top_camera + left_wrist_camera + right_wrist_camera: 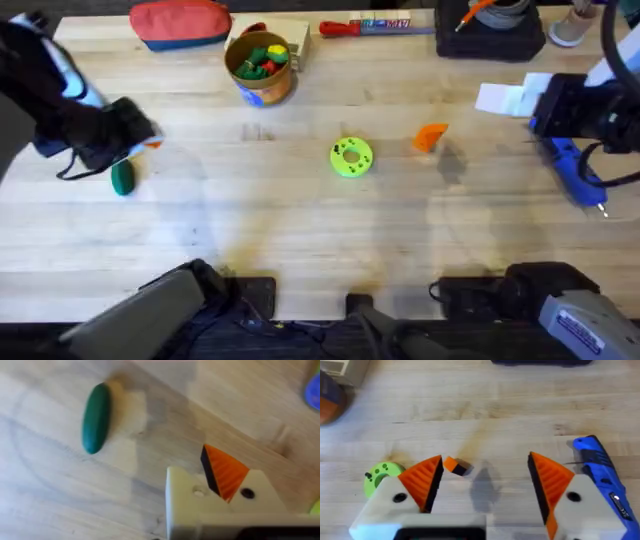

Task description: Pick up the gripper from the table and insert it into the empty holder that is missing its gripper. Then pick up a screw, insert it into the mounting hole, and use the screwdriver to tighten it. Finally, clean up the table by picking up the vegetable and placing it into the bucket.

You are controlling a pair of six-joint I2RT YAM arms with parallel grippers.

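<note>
On my overhead view the left claw [140,135] sits at the left edge of the frame, low over the bench [300,230], with the vegetable [122,177] lying flat on the wood just below it, close but apart. Through the left wrist camera I see that vegetable [96,418] as a dark green oblong, clear of the claw; one white finger block carries an orange ribbed pad [225,471]. I cannot tell from these views how far this claw is open, and I see nothing held in it.

The right claw [510,98] is at the right edge of the overhead frame, upper half. In its wrist view its two orange fingers [422,480] stand wide apart with the loose gripper showing between them, gripping nothing. The gripper [431,136] lies loose on the wood right of centre, and in the right wrist view it [456,465] shows between the fingers, untouched. The screwdriver [572,170] lies flat at the right edge below the right claw, tip toward the lower right; the wrist camera shows it [601,472] just beside the claw.

The lime-green disc [351,157] sits near centre, left of the gripper. The bucket [261,68] stands at upper centre-left, holding coloured toys, with a red pouch [180,24] to its left.
</note>
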